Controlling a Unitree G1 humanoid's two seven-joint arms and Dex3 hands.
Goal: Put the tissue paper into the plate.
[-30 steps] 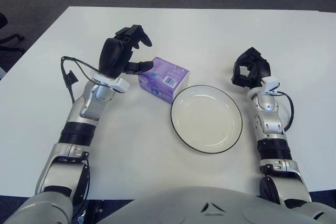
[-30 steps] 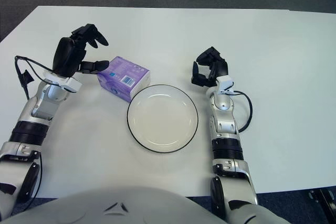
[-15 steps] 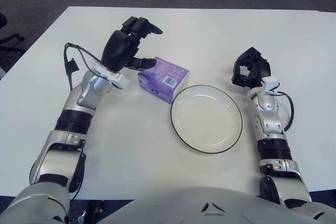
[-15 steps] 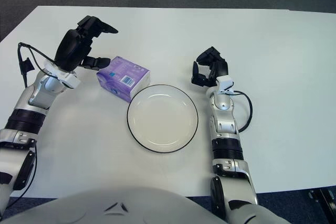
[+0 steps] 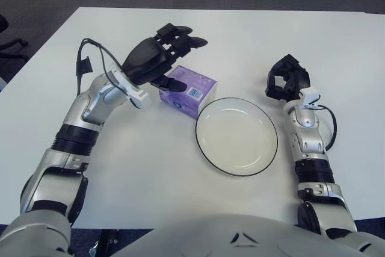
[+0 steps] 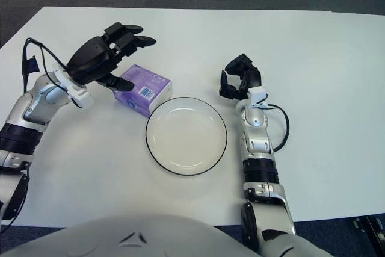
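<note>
A purple tissue pack (image 5: 191, 91) lies on the white table, touching the far left rim of a white plate with a dark rim (image 5: 236, 136). My left hand (image 5: 174, 43) hovers over the pack's left end with fingers spread above it and the thumb raised above its left end; it holds nothing. My right hand (image 5: 286, 80) rests to the right of the plate with fingers curled, holding nothing.
The white table (image 5: 180, 167) spreads around the plate. A black cable (image 5: 84, 67) loops off my left forearm. Dark floor lies beyond the far table edge.
My left hand has swung right and forward, from beside the tissue pack to over its left end, fingers spreading wider. The pack, the plate and my right hand have not moved.
</note>
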